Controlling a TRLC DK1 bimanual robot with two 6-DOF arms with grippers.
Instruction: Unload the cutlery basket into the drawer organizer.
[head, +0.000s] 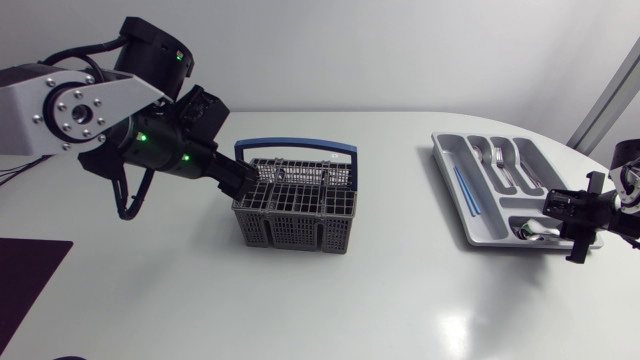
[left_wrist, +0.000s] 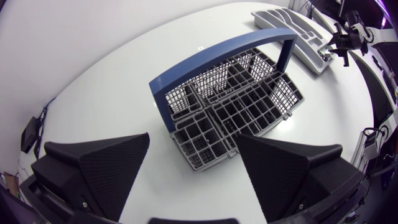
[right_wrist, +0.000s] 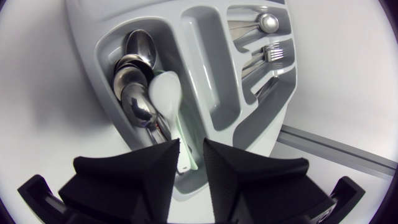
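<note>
Grey basket (head: 295, 205) sits just below the wide-open left gripper (left_wrist: 193, 140); right gripper (right_wrist: 191, 155) is open over a white spoon (right_wrist: 165, 93) in the organizer (right_wrist: 208, 81).

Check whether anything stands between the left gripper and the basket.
Nothing separate does. The left gripper hangs open at the end of the basket. Only the basket's own blue handle rises just ahead of it, arching lengthwise over the basket, and might hinder a reach inward.
</note>
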